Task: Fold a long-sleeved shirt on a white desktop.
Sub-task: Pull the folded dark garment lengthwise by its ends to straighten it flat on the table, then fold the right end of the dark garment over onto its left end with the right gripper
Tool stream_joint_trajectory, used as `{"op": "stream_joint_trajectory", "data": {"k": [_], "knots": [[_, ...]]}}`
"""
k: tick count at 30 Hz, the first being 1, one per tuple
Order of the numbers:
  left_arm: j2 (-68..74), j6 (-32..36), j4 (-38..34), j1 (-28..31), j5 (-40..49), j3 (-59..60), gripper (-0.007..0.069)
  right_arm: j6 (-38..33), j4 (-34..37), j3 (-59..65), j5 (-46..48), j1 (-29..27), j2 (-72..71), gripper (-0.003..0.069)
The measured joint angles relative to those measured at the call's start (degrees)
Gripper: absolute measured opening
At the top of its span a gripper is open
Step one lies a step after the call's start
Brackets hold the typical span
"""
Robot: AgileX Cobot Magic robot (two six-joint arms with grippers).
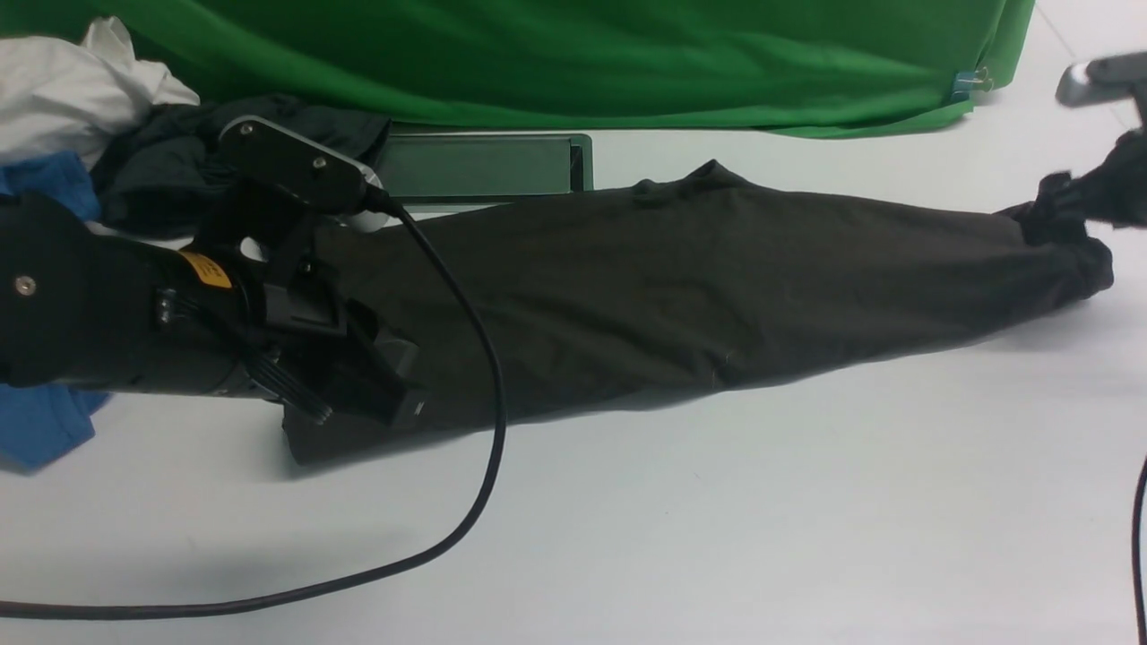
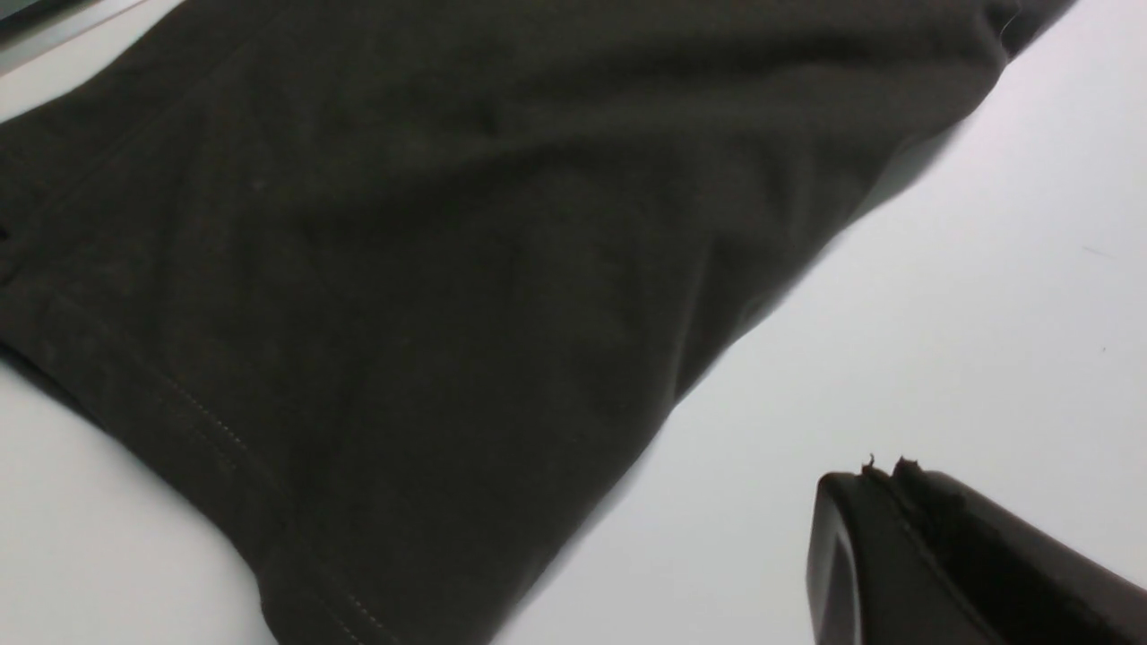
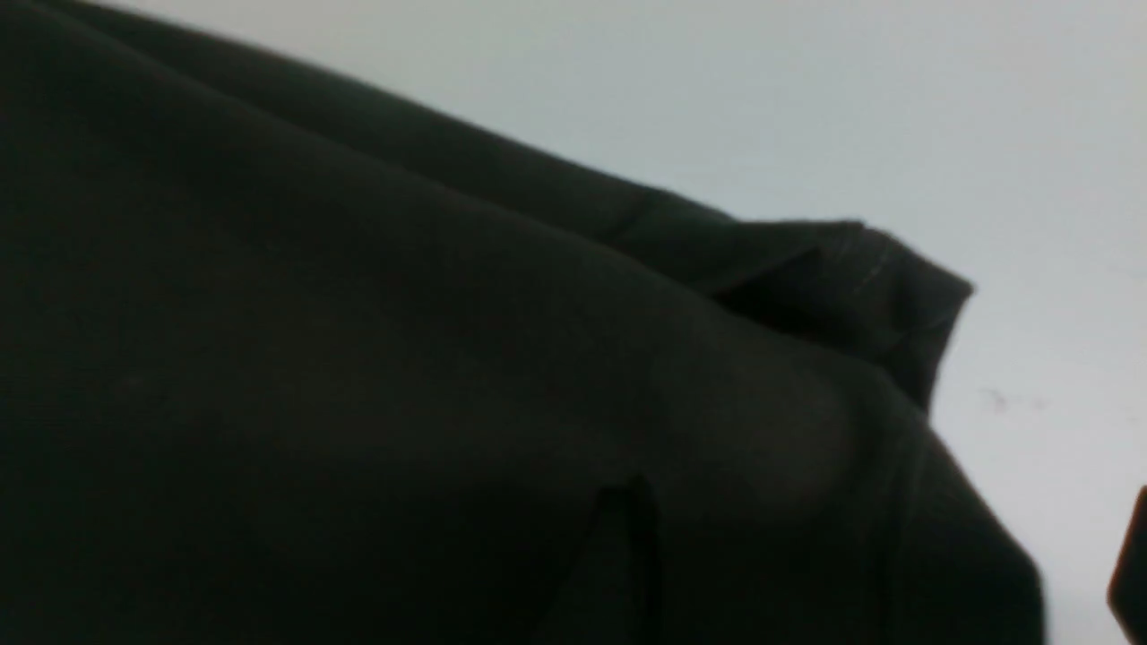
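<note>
A very dark brownish-black long-sleeved shirt [image 1: 699,269] lies folded into a long narrow band on a white worktop [image 1: 717,520]. In the front view it stretches from 9 o'clock to 3 o'clock, broad at the 9 o'clock end and tapering to a bunched tip at 3 o'clock. Its crew neck forms a small bump on the far edge, near 12 o'clock.

The left hand [image 1: 394,390] sits high over the shirt's broad end at about 8 o'clock. In the left wrist view its fingers [image 2: 950,537] are clenched together with nothing between them, above bare worktop just beside the cloth's edge.

The right hand [image 1: 1120,188] is at the frame's 3 o'clock edge, against the bunched tip. It is open.

A green cloth [image 1: 573,63] hangs across 12 o'clock, with a grey slot [image 1: 484,166] just in front of it. At 10 o'clock is a heap with a white garment [image 1: 72,90], a dark garment [image 1: 161,161] and a blue garment [image 1: 45,421]. A black cable [image 1: 484,376] loops from the left arm toward 7 o'clock.
</note>
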Motion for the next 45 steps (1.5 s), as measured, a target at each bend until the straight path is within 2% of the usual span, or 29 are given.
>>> {"op": "stream_joint_trajectory", "data": {"k": [13, 15, 16, 18, 19, 22, 23, 24, 31, 38, 41, 45], "knots": [[0.0, 1.7, 0.0, 0.0, -0.2, 0.0, 0.0017, 0.0, 3.0, -10.6, 3.0, -0.5, 10.1, 0.0677], [0.0, 2.4, 0.0, 0.0, -0.7, 0.0, 0.0017, -0.3, 4.2, -10.7, 3.7, -0.5, 10.5, 0.0602], [0.0, 2.5, 0.0, 0.0, -0.8, 0.0, 0.0017, -0.3, 4.4, -10.8, 3.9, -0.5, 10.5, 0.0592], [-0.5, 3.6, -0.1, 0.0, -1.5, 0.0, 0.0017, -1.4, 5.1, -11.0, 5.1, -0.3, 10.6, 0.0417], [-0.5, 3.6, -0.1, 0.0, -1.6, 0.0, 0.0017, -1.4, 5.2, -11.0, 5.3, -0.3, 10.6, 0.0402], [-2.8, 4.5, -0.1, 0.0, -2.4, 0.0, 0.0017, -1.8, 6.2, -11.1, 7.1, 0.0, 10.6, 0.0154], [-4.2, 4.7, -0.2, 0.0, -2.8, 0.0, 0.0017, -1.9, 6.2, -11.1, 7.9, 0.0, 10.3, 0.0098], [-5.4, 5.0, -0.3, 0.0, -3.1, 0.0, 0.0017, -2.0, 6.1, -11.1, 9.0, -0.1, 10.0, 0.0081], [-17.1, 5.7, -1.3, 0.0, -2.9, 0.0, 0.0017, 0.5, 2.8, -8.1, 22.2, -4.6, 2.8, 0.0073], [-25.4, 5.7, -1.5, 0.0, 3.1, 0.3, 0.0017, 7.9, -2.7, -0.4, 23.9, -9.9, -13.1, 0.0073], [-26.9, 5.7, -1.5, 0.0, 3.2, 0.3, 0.0017, 10.7, -3.0, 0.5, 24.5, -9.0, -18.8, 0.0073], [-27.0, 5.6, -1.5, 0.0, 2.7, 0.3, 0.0017, 12.3, -0.6, 0.3, 24.4, -4.5, -23.8, 0.0073]]}}
